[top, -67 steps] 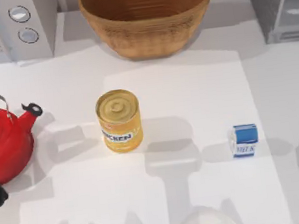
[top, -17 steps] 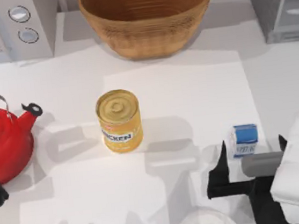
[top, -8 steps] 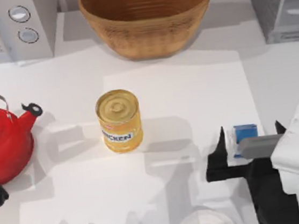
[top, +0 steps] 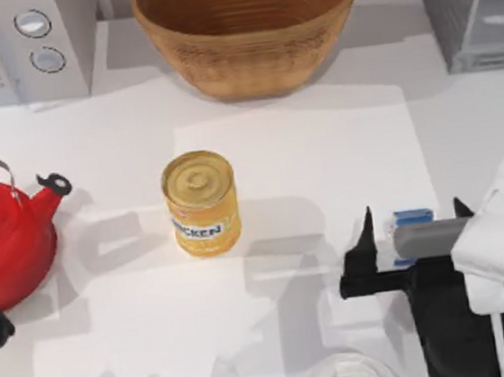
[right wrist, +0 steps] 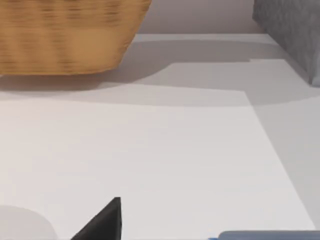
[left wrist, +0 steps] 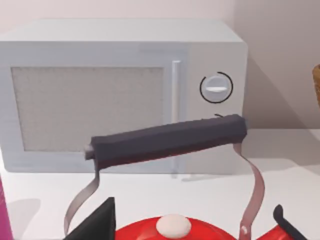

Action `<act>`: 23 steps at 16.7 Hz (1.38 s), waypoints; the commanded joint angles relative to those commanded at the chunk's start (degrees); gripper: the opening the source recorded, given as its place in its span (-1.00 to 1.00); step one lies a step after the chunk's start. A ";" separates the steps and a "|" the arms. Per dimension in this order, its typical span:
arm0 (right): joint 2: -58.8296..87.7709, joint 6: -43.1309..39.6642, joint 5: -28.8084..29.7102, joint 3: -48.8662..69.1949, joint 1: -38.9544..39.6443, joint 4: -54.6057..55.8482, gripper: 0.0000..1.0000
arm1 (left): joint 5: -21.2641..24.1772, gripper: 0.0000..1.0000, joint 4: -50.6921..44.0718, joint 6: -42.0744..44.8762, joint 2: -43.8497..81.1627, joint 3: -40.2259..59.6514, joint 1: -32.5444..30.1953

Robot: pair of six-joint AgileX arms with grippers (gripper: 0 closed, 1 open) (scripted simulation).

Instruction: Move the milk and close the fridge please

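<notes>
- Top view: the right gripper (top: 413, 225) sits low over the milk (top: 409, 219) at the right side of the table (top: 320, 144), its two dark fingertips (top: 364, 238) spread wide, one on each side of the small carton with room to spare. It holds nothing.
- The milk stands on the table well to the right of the yellow can (top: 201, 202) and well in front of the fridge (top: 468, 5), which sits in the far right corner. Much of the carton is hidden under the grey wrist bar, but its blue top shows, with a bit of its white side and blue lower edge.
- In the right wrist view a strip of that blue top (right wrist: 267, 235) shows, with one black fingertip (right wrist: 102, 222) off to the side and the basket (right wrist: 65, 35) beyond.
- The carton appears upright, its long axis vertical and the blue top facing the ceiling. Which way the printed face points I cannot tell.
- What could go wrong, as I judge it: the carton is small and light, so if the fingers close off-centre, one may reach it first and push or tip it rather than pinch it. A grip taken too high on the top could let it slip on the lift.
- The carry toward the fridge looks open, though the wide arm could brush the appliance's side if it swings in too close.
- The left gripper (left wrist: 195, 222) is parked at the left edge, over the red kettle (top: 7, 235), in front of the microwave (left wrist: 120, 90); whether it is spread or closed I cannot tell.
</notes>
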 joint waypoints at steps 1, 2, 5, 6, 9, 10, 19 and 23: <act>0.00 0.00 0.00 0.00 0.00 0.00 0.55 | 0.00 1.00 0.00 0.00 0.00 0.00 0.00; 0.00 0.00 0.00 0.00 0.00 0.00 0.40 | 0.00 1.00 0.00 0.00 0.00 0.00 0.00; 0.00 0.00 0.00 0.00 0.00 0.00 -0.06 | 0.00 1.00 0.00 0.00 0.00 0.00 0.00; 0.00 0.00 0.00 0.00 0.00 0.00 -0.21 | 0.00 1.00 0.00 0.00 0.00 0.00 0.00; 0.00 0.00 0.00 0.00 0.00 0.00 -0.66 | 0.00 1.00 0.00 0.00 0.00 0.00 0.00; 0.00 0.00 0.00 0.00 0.00 0.00 -0.81 | 0.00 1.00 0.00 0.00 0.00 0.00 0.00; 0.00 0.00 0.00 0.00 0.00 0.00 -1.00 | 0.00 1.00 0.00 0.00 0.00 0.00 0.00; -0.65 0.75 0.61 -0.65 0.08 -1.46 -1.00 | 0.00 1.00 0.00 0.00 0.00 0.00 0.00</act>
